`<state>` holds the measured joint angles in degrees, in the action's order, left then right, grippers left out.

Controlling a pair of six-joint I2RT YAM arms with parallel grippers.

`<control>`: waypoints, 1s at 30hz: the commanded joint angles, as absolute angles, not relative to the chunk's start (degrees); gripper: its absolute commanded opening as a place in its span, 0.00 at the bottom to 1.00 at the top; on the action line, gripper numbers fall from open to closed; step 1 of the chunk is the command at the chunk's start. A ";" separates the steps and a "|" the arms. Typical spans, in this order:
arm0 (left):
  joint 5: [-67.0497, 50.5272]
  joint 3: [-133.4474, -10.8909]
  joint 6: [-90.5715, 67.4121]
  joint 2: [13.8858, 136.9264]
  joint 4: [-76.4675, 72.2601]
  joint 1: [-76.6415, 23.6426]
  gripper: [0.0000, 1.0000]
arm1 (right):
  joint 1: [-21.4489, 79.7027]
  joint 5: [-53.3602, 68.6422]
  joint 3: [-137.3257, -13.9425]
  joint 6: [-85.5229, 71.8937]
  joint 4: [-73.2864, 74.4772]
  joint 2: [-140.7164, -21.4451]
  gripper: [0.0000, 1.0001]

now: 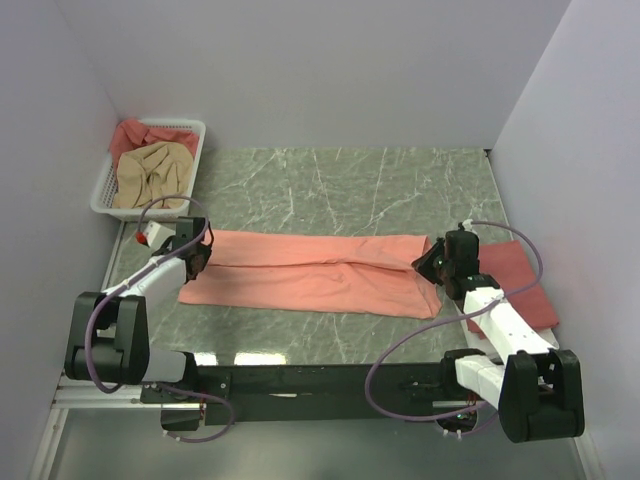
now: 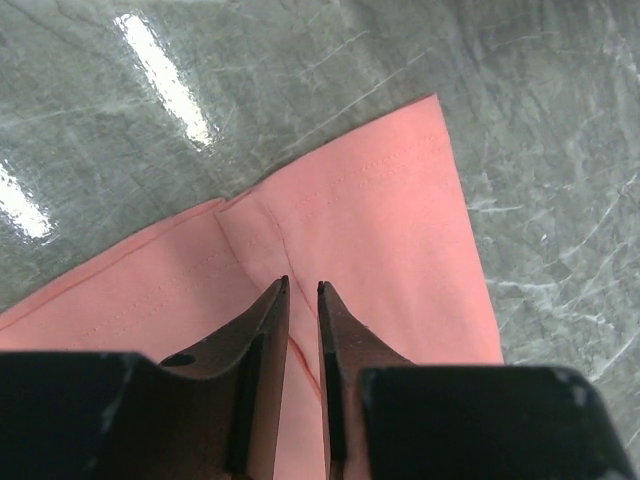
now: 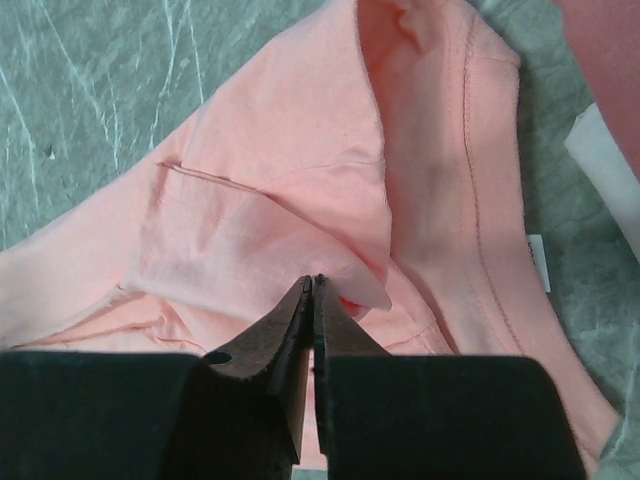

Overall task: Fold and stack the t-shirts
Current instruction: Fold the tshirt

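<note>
The salmon-pink t-shirt [image 1: 310, 272] is flanked by the left gripper [image 2: 303, 290], slightly parted over its hemmed edge, and the right gripper [image 3: 314, 282], pressed together; the green marbled table [image 1: 350, 180] is enclosed by pale walls [image 1: 330, 70].

The tabletop [image 1: 330, 175] is a grey-green stone look with white veins, smooth and glossy, with bright glare near its front edge. The pink shirt [image 1: 310, 272] across it is soft matt knit cloth, smooth, with fine stitched hems. At the far left corner the basket [image 1: 104, 186] is white plastic lattice and holds a tan shirt [image 1: 150, 175] of crumpled matt cloth. At the right edge a red shirt [image 1: 520, 285] is flat matt cloth. The left fingers [image 2: 262, 345] are dark, matt and plastic-looking.
</note>
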<state>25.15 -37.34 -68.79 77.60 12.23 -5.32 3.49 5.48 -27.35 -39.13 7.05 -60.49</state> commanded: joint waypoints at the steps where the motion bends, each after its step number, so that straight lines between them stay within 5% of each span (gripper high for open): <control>1: 24.35 -38.94 -69.00 77.52 10.99 -5.54 0.23 | 3.16 6.15 -26.19 -38.41 7.29 -57.57 0.09; 4: 23.03 -39.11 -68.21 77.34 10.29 -5.54 0.23 | 2.90 7.90 -25.14 -38.76 7.99 -56.17 0.10; 9: 17.86 -40.43 -66.10 76.21 9.50 -5.63 0.26 | 2.81 9.58 -23.12 -39.20 10.18 -52.13 0.40; 12: 11.70 -41.39 -64.95 73.75 10.10 -5.80 0.32 | 2.90 9.23 -23.73 -38.15 11.95 -48.87 0.50; 17: 2.48 -43.68 -62.67 68.04 14.05 -8.26 0.35 | 7.00 8.80 -33.62 -37.10 11.86 -56.58 0.50; 23: -0.18 -51.75 -52.14 63.72 24.07 -9.05 0.41 | 18.10 -5.95 -50.60 -35.42 17.93 -76.16 0.49; 30: -2.37 -55.12 -43.77 59.95 29.44 -9.05 0.41 | 24.08 -13.01 -47.47 -39.81 17.94 -81.21 0.45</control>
<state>-0.16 -54.46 -49.67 62.50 25.28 -8.99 22.72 -6.79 -49.32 -37.60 16.12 -81.03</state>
